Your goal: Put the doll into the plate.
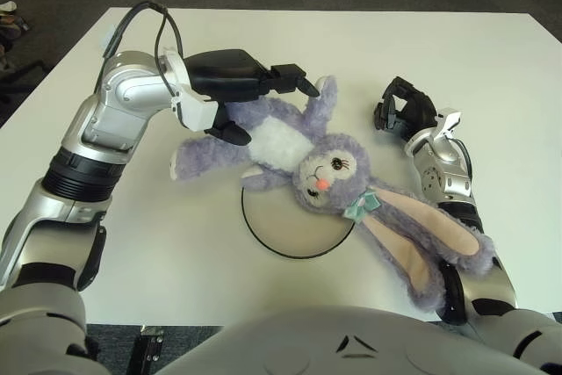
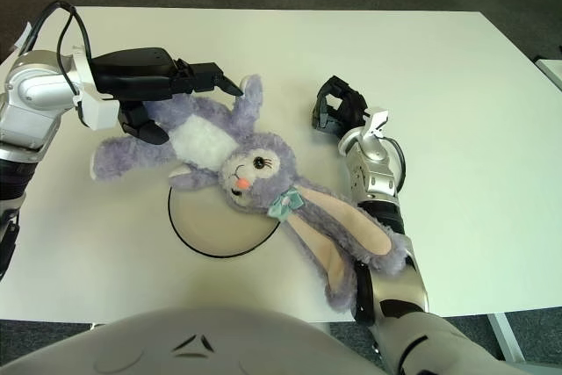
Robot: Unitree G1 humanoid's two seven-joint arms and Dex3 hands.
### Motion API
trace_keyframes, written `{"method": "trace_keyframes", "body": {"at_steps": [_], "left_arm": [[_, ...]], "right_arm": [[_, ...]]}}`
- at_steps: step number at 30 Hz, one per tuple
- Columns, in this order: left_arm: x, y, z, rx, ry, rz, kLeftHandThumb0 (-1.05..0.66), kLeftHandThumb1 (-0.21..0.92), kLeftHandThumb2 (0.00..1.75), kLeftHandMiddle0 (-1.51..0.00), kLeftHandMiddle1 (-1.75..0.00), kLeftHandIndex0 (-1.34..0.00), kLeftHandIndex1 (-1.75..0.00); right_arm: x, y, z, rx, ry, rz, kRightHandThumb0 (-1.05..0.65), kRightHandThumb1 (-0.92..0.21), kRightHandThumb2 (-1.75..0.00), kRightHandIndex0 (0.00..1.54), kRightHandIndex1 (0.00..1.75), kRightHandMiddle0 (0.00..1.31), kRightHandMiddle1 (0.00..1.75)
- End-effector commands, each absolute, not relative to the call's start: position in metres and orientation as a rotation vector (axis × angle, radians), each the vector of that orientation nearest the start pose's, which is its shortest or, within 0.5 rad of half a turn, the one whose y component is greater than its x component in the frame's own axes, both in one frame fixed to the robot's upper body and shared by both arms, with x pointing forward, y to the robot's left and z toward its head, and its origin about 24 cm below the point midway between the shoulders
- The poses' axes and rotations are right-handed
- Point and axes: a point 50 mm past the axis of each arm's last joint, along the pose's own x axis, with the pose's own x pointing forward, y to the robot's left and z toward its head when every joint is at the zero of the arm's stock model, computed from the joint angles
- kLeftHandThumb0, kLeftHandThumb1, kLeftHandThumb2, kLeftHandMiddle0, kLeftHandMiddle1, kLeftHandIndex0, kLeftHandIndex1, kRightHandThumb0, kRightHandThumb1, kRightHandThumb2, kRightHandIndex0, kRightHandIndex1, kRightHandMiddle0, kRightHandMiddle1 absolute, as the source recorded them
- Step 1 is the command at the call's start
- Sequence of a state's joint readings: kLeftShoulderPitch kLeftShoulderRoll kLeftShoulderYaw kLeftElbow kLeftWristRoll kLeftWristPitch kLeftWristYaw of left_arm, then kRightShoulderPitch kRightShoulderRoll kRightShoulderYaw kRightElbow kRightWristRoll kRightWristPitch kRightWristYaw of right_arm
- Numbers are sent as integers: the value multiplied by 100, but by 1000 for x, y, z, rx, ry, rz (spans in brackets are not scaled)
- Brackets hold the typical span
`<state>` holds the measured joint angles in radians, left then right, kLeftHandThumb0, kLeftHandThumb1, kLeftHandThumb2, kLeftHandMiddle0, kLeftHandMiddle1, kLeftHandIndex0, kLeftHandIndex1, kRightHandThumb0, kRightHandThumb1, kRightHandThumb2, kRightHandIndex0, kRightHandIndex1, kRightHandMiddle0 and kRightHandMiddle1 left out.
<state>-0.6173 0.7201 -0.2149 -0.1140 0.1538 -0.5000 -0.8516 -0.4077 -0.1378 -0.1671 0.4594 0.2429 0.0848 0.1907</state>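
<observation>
A purple plush bunny doll [image 1: 329, 169] lies on the white table, its head over the upper right rim of the round beige plate [image 1: 279, 227]. Its white-bellied body stretches up and left off the plate. One long ear drapes across my right forearm. My left hand [image 1: 266, 104] hovers over the doll's body with fingers spread open, long fingers near a raised paw and thumb by its side, gripping nothing. My right hand [image 1: 400, 111] shows to the right of the doll with its fingers curled and holding nothing.
The white table [image 1: 492, 76] stretches wide behind and to the right of the doll. Dark carpet lies beyond its far edge. My own torso fills the bottom of the views.
</observation>
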Motion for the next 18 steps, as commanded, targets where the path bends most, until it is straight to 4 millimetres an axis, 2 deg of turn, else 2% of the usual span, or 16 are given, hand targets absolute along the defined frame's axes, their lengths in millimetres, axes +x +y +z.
{"method": "trace_keyframes", "body": {"at_steps": [1, 8, 18], "left_arm": [[271, 137, 220, 1399, -733, -1025, 47, 30, 133, -61, -175, 0, -74], [275, 143, 214, 1614, -790, -995, 45, 33, 129, -58, -175, 0, -86], [275, 138, 216, 1720, -720, -971, 46, 33, 130, -59, -175, 0, -93]], "right_arm": [[306, -184, 2, 201, 311, 71, -50, -26, -138, 111, 175, 66, 175], [307, -184, 1, 210, 311, 83, -50, -27, -137, 109, 175, 65, 175], [307, -185, 0, 206, 309, 87, -49, -28, -136, 109, 175, 64, 175]]}}
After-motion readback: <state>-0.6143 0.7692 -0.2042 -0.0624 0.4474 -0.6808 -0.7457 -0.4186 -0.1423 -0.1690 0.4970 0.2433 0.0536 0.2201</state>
